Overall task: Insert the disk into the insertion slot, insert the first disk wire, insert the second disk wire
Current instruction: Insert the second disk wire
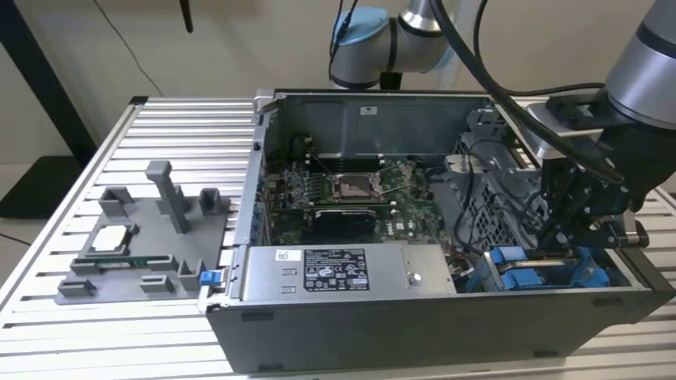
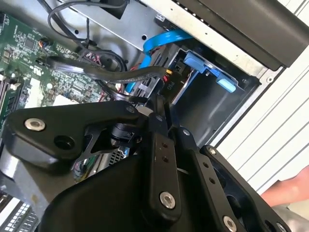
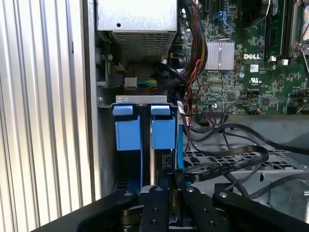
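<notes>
We have the gripper [image 1: 571,237] down at the insertion slot [image 3: 145,130] on the exterior view's right, near corner of the case, fingers together on a black wire [image 3: 227,164]. The disk [image 3: 163,133] sits in the slot, so we judge wiring is underway; seating the connector needs straight alignment.

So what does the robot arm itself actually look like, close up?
The arm is made of rounded silver-grey tubes with a light blue cap at one joint, and thick black cables run along it. At its end sits a matte black gripper built from flat linked bars with silver screws.
</notes>
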{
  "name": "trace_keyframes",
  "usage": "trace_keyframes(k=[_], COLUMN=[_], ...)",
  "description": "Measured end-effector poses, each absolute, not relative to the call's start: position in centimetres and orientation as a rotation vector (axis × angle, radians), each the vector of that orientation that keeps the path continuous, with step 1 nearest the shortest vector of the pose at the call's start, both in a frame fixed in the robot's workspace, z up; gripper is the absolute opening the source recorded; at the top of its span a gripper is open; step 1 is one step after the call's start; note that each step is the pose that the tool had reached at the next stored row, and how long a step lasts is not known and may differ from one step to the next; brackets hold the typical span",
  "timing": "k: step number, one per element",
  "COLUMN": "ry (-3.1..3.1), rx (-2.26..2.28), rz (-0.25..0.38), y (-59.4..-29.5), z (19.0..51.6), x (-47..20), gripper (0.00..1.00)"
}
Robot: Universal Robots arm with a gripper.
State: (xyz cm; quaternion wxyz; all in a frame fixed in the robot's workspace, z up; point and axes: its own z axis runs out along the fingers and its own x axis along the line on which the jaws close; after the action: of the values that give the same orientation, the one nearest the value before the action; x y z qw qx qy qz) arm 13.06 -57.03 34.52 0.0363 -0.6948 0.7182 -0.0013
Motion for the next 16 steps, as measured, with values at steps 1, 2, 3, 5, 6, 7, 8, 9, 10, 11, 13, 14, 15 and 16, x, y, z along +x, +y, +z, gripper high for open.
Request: trace_keyframes(k=[1, 2, 3, 5, 6, 7, 8, 9, 10, 11, 13, 14, 15, 16], ry=[2.205, 2.204, 2.203, 2.201, 2.2, 2.2, 2.199, 2.198, 2.198, 2.198, 2.197, 2.197, 2.197, 2.197], rx=[-2.133, -2.132, -2.131, -2.13, -2.129, -2.129, -2.128, -2.127, -2.127, -2.127, -2.126, -2.126, -2.126, -2.126], rz=[-0.006, -0.007, -0.009, -0.012, -0.014, -0.015, -0.016, -0.017, -0.018, -0.019, -0.021, -0.021, -0.022, -0.023], y=[-57.0, -56.97, -56.95, -56.89, -56.86, -56.84, -56.83, -56.81, -56.81, -56.8, -56.79, -56.79, -56.8, -56.8], z=[34.49, 34.46, 34.43, 34.38, 34.35, 34.32, 34.28, 34.25, 34.23, 34.19, 34.07, 33.98, 33.88, 33.79], x=[13.06, 13.06, 13.06, 13.06, 13.06, 13.06, 13.06, 13.06, 13.06, 13.06, 13.06, 13.05, 13.05, 13.05], gripper=[0.0, 0.0, 0.0, 0.0, 0.0, 0.0, 0.0, 0.0, 0.0, 0.0, 0.0, 0.0, 0.0, 0.0])
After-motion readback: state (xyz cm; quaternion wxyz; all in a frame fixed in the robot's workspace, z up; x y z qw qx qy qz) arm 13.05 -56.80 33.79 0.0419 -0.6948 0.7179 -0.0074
